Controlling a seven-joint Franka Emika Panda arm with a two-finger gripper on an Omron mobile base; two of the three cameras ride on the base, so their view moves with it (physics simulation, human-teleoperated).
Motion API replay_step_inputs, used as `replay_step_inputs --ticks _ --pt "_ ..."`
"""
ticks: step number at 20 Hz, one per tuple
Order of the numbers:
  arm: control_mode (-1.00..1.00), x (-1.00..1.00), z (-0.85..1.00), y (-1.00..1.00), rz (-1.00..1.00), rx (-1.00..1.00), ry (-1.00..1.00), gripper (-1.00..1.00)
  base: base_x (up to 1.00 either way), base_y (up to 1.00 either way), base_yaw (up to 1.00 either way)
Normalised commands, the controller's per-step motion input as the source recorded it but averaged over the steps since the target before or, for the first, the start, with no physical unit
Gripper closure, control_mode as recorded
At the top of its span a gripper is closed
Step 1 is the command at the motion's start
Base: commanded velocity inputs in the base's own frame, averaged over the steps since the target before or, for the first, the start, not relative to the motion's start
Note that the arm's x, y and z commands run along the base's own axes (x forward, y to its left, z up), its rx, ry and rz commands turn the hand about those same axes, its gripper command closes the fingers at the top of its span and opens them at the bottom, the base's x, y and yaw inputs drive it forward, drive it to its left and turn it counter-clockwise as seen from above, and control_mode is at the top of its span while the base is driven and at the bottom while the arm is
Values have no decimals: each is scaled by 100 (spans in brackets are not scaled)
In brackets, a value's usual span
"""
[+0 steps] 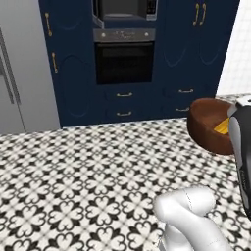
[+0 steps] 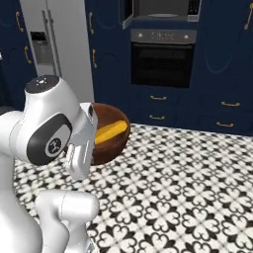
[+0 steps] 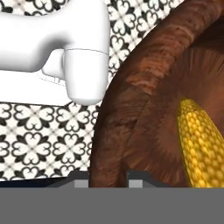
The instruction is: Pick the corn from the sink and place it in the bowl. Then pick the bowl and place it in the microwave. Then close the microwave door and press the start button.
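The reddish-brown bowl (image 1: 208,122) (image 2: 112,140) (image 3: 131,100) hangs in the air over the patterned floor. The yellow corn (image 1: 221,128) (image 2: 109,132) (image 3: 201,144) lies inside it. My gripper (image 3: 109,178) is shut on the bowl's rim, one fingertip outside the wall and one inside. High on the navy cabinet wall ahead sits the microwave (image 1: 125,9) (image 2: 160,9). The microwave door (image 2: 127,14) seems swung open at its left side. The start button is too small to make out. The sink is out of view.
A black oven (image 1: 124,61) (image 2: 160,62) with a bar handle sits under the microwave, with navy drawers (image 1: 124,103) below it. A grey fridge (image 1: 19,73) (image 2: 54,44) stands to the left. Black-and-white patterned floor (image 1: 88,171) stretches between me and the cabinets.
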Motion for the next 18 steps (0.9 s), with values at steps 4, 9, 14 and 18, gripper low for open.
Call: replay_step_inputs --ticks 4,9,14,18 --pt "100 0 0 0 0 0 0 100 100 -51 8" --pt "100 0 0 0 0 0 0 100 100 -56 6" --pt "100 0 0 0 0 0 0 100 100 -43 5" --pt "100 0 0 0 0 0 0 100 100 -16 0"
